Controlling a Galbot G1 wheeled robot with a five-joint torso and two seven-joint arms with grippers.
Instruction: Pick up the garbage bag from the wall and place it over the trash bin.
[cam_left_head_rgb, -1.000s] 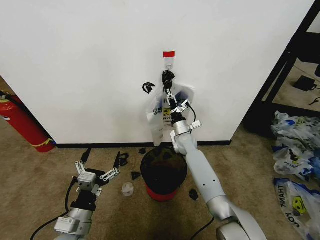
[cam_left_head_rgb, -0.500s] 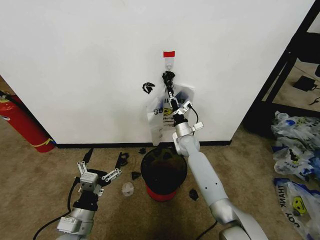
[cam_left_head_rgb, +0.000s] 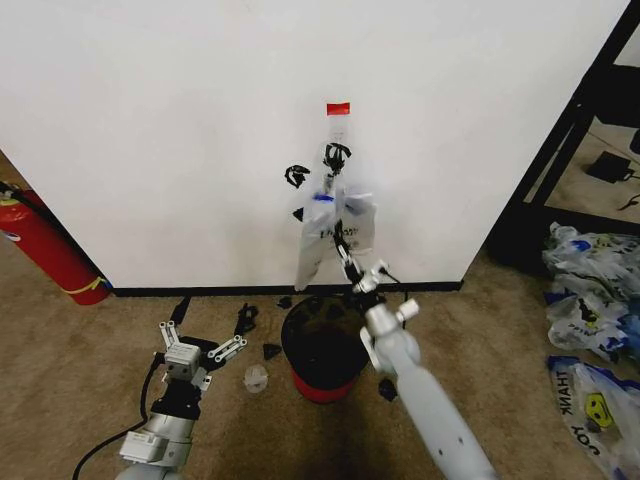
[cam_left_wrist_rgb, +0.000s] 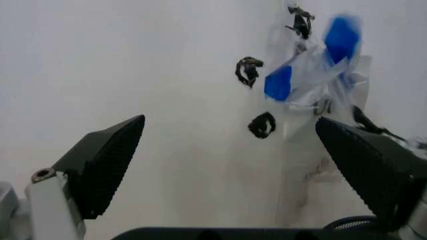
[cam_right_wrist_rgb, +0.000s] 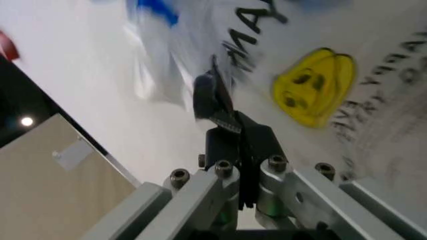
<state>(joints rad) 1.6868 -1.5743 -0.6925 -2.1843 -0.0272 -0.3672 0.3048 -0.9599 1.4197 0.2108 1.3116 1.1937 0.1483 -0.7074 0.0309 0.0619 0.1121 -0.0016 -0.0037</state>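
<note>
Nearest the robot, the left gripper (cam_left_head_rgb: 205, 336) is held high above the carpet beside the trash bin (cam_left_head_rgb: 325, 345), its jaws spread wide and holding nothing. The bin stands on the floor just in front of the wall (cam_left_head_rgb: 150, 130), open side up. Above the bin's far rim the right gripper (cam_left_head_rgb: 343, 243) reaches toward the wall with its jaws pinched together on the garbage bag (cam_left_head_rgb: 335, 225), which hangs crumpled between the bin and the red tape (cam_left_head_rgb: 338, 108). By my judgement the step in hand is the pick: the bag is gripped, but whether its handles have cleared the hook is too small to tell. The next move calls for drawing the bag down and toward the bin, then spreading its mouth over the rim, likely with the idle left gripper's help. The right wrist view shows the closed jaws against the bag's yellow smiley face (cam_right_wrist_rgb: 313, 85) and black lettering, detail the head view lacks; the left wrist view shows blue patches of print (cam_left_wrist_rgb: 279, 82) on the bag, and dark marks on the wall beside it.
</note>
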